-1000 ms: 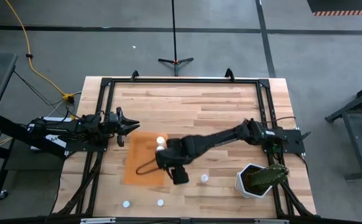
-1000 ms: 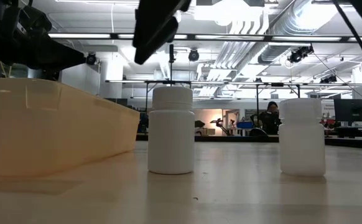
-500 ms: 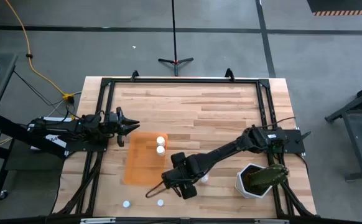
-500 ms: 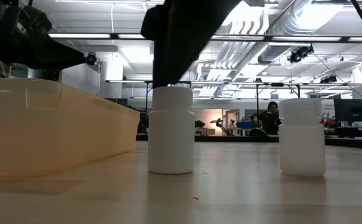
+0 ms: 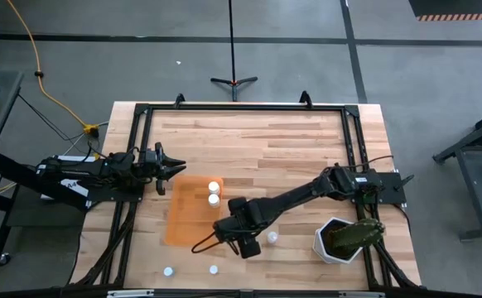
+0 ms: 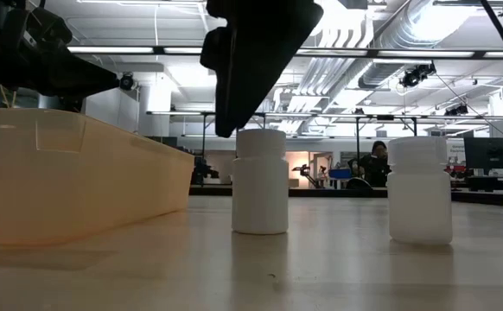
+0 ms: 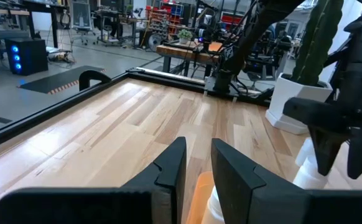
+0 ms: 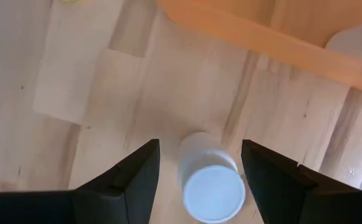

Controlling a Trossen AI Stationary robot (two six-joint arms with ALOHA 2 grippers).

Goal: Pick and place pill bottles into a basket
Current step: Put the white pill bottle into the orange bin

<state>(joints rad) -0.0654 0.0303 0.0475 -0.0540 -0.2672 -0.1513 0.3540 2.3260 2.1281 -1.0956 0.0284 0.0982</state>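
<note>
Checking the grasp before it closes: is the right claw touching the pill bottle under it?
Apart: the right wrist view shows bare wood between each finger and the pill bottle.

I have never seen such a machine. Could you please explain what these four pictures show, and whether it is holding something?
This is a robot with two dark arms at a wooden table. One picture looks down from above, one looks level across the tabletop, and the other two come from a camera on each wrist. On the table lie an orange tray with two white pill bottles in it, a few loose bottles and a potted plant. The right gripper hangs open over one bottle beside the tray, a finger on each side, but it does not grip it yet. The left gripper waits at the tray's far end. Nothing is held.
</note>
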